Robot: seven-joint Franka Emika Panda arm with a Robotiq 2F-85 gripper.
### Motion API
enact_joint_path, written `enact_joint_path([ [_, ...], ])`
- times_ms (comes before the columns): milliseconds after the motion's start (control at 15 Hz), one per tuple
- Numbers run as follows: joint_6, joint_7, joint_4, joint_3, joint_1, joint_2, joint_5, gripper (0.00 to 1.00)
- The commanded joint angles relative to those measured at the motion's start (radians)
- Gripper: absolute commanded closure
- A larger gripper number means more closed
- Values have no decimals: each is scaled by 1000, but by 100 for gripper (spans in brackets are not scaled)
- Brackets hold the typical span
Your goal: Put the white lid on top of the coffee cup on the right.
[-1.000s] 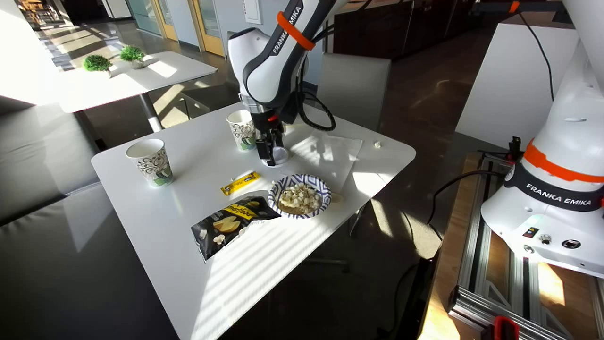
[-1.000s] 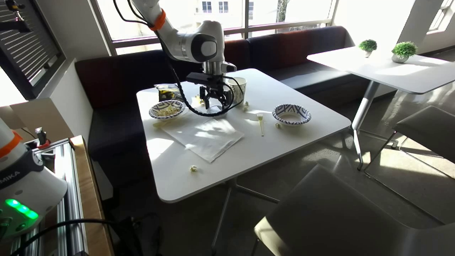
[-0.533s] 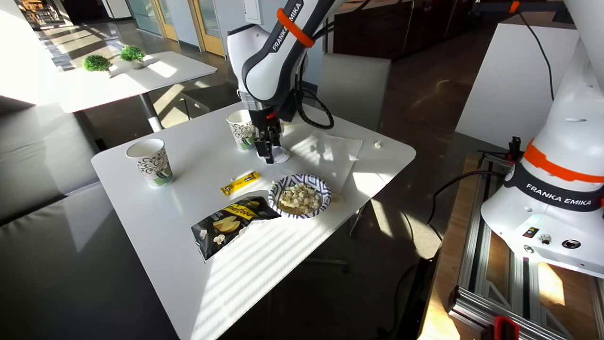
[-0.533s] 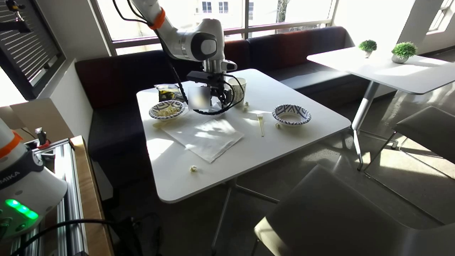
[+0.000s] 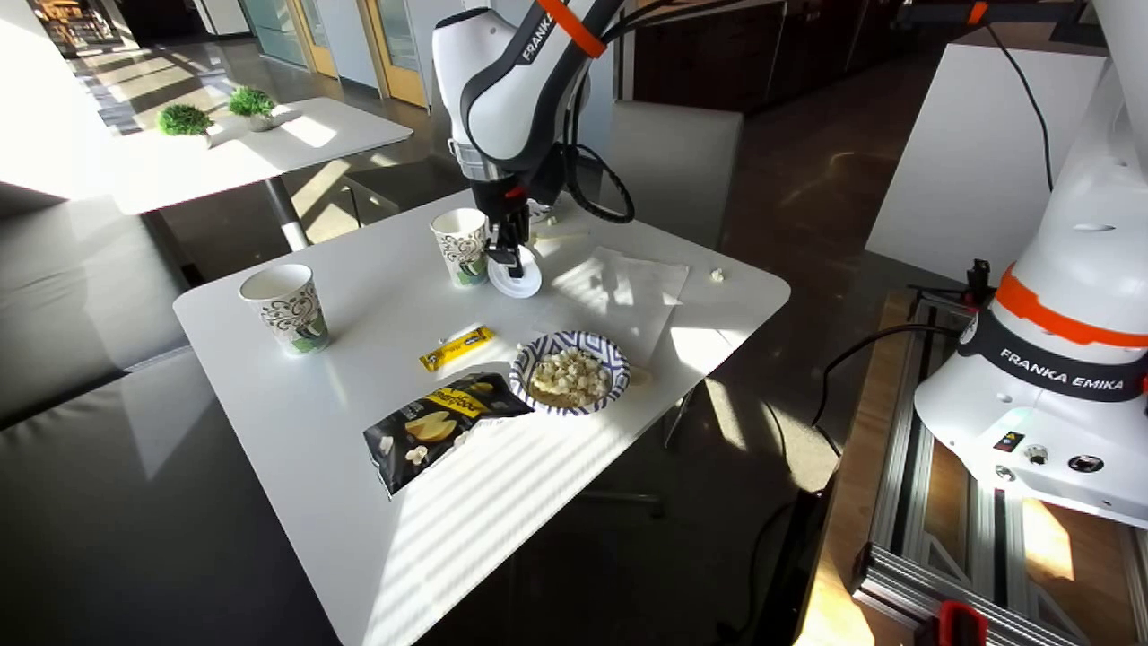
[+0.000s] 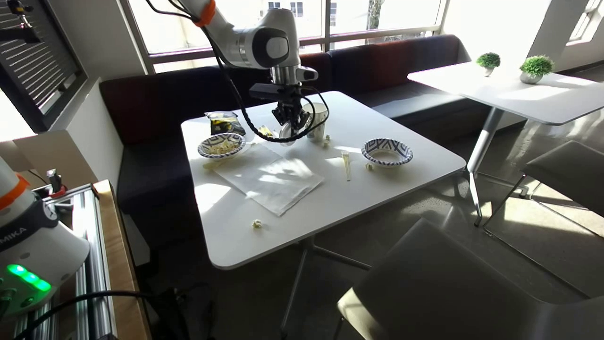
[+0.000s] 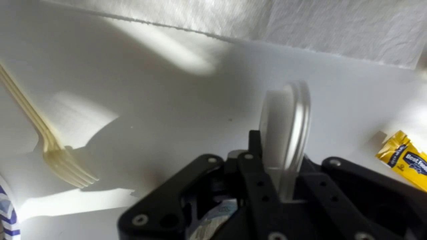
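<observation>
My gripper [image 7: 282, 150] is shut on the white lid [image 7: 287, 125], which stands on edge between the fingers, tilted and seen from its rim in the wrist view. In an exterior view the lid [image 5: 517, 287] shows its round face, its upper part covered by the fingers. Close beside the lid and gripper stands the coffee cup on the right [image 5: 463, 254], upright, with a dark and green print and an open mouth. A similar cup [image 5: 291, 316] is farther left, also upright and uncovered. The gripper partly covers the right cup [image 6: 318, 118] in an exterior view.
A yellow packet [image 5: 456, 349], a black snack bag [image 5: 439, 423] and a patterned popcorn bowl [image 5: 619, 368] lie on the near part of the table. Elsewhere are a napkin [image 6: 278, 189], a fork [image 6: 347, 166], another patterned bowl [image 6: 408, 153] and loose popcorn [image 6: 256, 224].
The jaws have closed on the lid, which lay flat on the table before. Gripper and lid have risen, and the lid has tipped up on edge.
</observation>
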Motion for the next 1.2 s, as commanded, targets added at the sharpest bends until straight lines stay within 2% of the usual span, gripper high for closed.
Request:
enact_joint_path([
  [0, 6, 29, -50, -11, 8, -47, -27, 89],
  [133, 6, 28, -57, -11, 7, -57, -28, 87],
  [333, -3, 3, -76, 7, -1, -83, -15, 91],
  [400, -12, 9, -85, 5, 7, -97, -23, 86],
  [467, -15, 4, -95, 10, 9, -111, -26, 93],
  [533, -15, 23, -103, 4, 20, -124, -37, 92],
  [667, -23, 41, -118, -3, 39, -153, -66, 100],
  [733, -31, 61, -124, -9, 52, -170, -88, 99],
  [800, -45, 99, -127, -22, 72, -185, -125, 99],
  [933, -122, 259, -112, -58, 130, -211, -219, 96],
  [1133, -243, 402, -89, -50, 178, -241, -329, 97],
])
